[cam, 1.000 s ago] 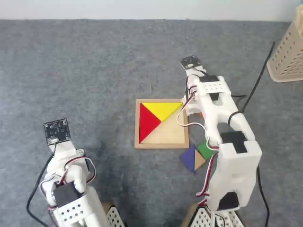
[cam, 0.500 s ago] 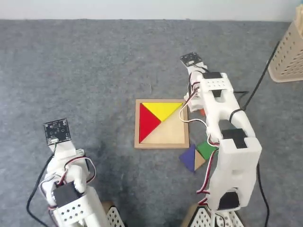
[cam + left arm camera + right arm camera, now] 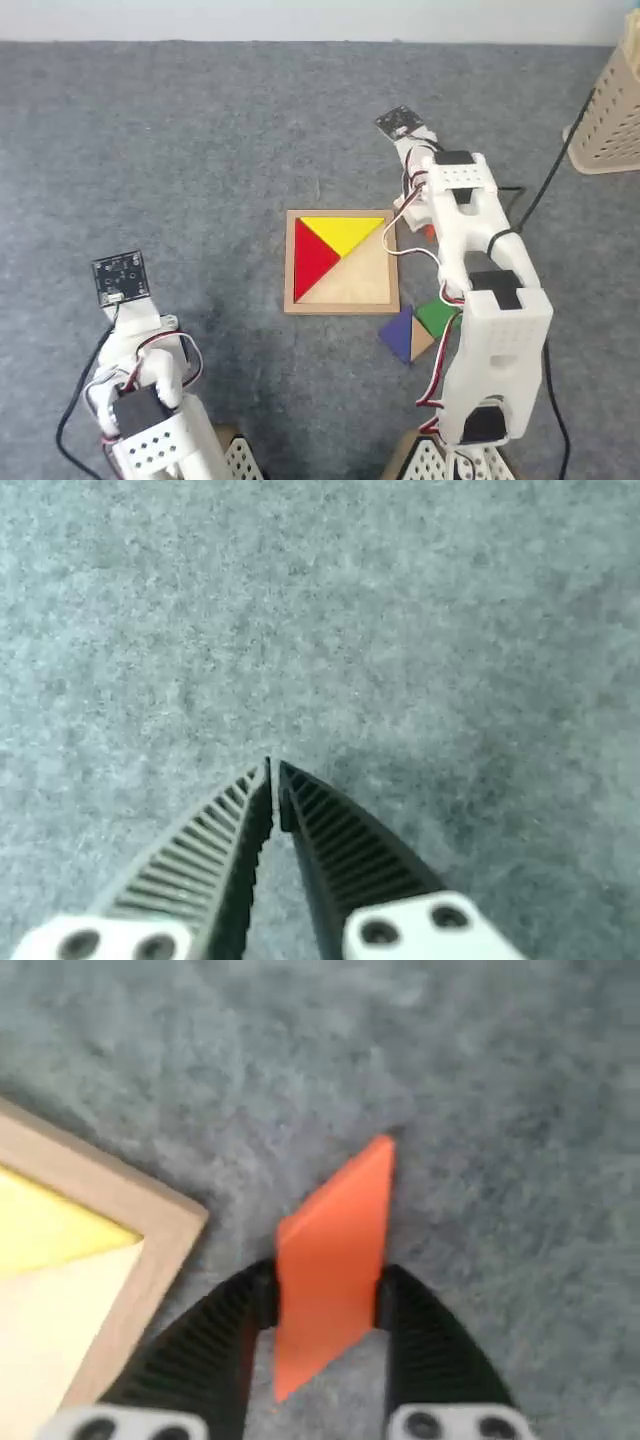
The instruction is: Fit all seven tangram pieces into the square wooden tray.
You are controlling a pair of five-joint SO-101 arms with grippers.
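The square wooden tray [image 3: 292, 300] lies mid-table with a yellow triangle [image 3: 340, 232] and a red triangle [image 3: 312, 259] in it. Its corner [image 3: 150, 1230] shows in the right wrist view. My right gripper [image 3: 322, 1295] is shut on an orange piece [image 3: 335, 1250], held just off the tray's far right corner; a sliver of orange [image 3: 428, 232] peeks beside the arm. A blue piece [image 3: 399, 330], a green piece [image 3: 436, 316] and a tan piece [image 3: 422, 342] lie together near the tray's near right corner. My left gripper [image 3: 273, 772] is shut and empty over bare carpet at the near left.
Grey carpet [image 3: 200, 150] covers the table. A beige perforated basket [image 3: 610, 110] stands at the far right edge. A black cable [image 3: 545, 170] runs from the right arm toward the basket. Open carpet lies left of the tray and behind it.
My right arm has swung slightly to the right and away from the tray, carrying the orange piece. The left arm has not moved.
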